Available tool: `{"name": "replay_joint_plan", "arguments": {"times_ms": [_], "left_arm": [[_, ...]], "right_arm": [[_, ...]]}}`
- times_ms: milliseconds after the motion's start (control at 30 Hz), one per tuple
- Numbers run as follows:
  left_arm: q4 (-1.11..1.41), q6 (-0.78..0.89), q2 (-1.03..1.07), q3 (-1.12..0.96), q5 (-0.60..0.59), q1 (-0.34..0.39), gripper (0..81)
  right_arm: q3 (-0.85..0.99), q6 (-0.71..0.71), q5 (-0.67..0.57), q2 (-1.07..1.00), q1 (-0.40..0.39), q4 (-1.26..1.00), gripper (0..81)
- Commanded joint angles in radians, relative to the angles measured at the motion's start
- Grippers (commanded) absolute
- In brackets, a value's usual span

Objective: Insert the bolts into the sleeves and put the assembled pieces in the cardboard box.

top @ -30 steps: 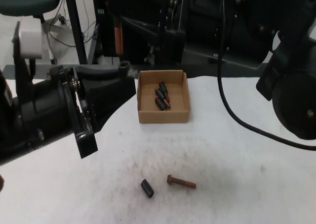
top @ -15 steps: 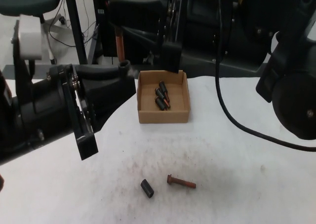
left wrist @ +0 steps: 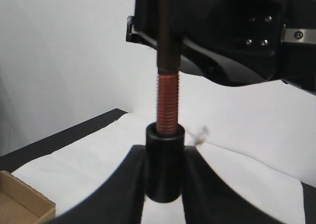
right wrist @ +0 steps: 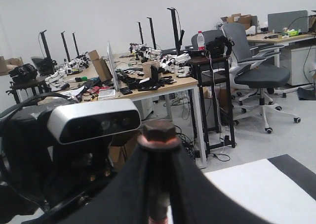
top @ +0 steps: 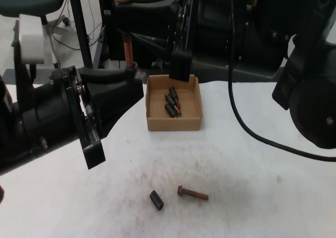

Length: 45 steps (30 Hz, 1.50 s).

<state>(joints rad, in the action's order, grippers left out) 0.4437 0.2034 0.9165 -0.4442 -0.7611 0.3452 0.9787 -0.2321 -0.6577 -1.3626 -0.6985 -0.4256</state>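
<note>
Cardboard box, far centre: three assembled pieces inside, as far as I can tell. Just left of it, my left gripper clamps the black sleeve and my right gripper pinches the copper bolt, its tip just entering. Near centre, a loose sleeve and a loose bolt await pairing.

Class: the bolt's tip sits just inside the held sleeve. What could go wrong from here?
Only the threaded tip of the bolt sits in the sleeve; if the two tilt, the threads may jam on the rim.
The jaws of the left gripper hold the sleeve by its sides only; a hard push might slide it down.
The pair hangs beside the cardboard box, not over it; a drop would likely miss.
</note>
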Motion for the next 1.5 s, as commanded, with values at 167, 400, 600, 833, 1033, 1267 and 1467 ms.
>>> {"name": "replay_joint_plan", "arguments": {"times_ms": [167, 400, 600, 833, 1033, 1267, 1467], "left_arm": [[0.022, -0.004, -0.003, -0.013, 0.02, 0.003, 0.3], [0.024, -0.001, -0.003, -0.013, -0.018, 0.003, 0.3], [0.024, -0.001, -0.003, -0.013, -0.048, 0.003, 0.3], [0.024, -0.055, -0.003, -0.013, -0.048, 0.003, 0.3], [0.024, -0.091, -0.003, -0.013, -0.04, 0.003, 0.3], [0.024, -0.092, -0.003, -0.025, -0.04, 0.003, 0.3], [0.024, -0.092, -0.003, -0.042, -0.037, 0.003, 0.3]], "right_arm": [[0.002, 0.008, -0.006, 0.009, 0.003, -0.005, 0.9], [0.002, 0.058, -0.006, 0.009, 0.003, 0.051, 0.9], [0.002, 0.116, -0.006, 0.009, 0.003, 0.102, 0.9], [0.002, 0.122, -0.006, 0.009, 0.003, 0.108, 0.9], [0.002, 0.122, -0.006, 0.009, 0.003, 0.108, 0.9], [0.002, 0.12, -0.004, 0.009, 0.003, 0.185, 18.1], [0.002, 0.12, 0.0, 0.009, 0.003, 0.231, 42.7]]}}
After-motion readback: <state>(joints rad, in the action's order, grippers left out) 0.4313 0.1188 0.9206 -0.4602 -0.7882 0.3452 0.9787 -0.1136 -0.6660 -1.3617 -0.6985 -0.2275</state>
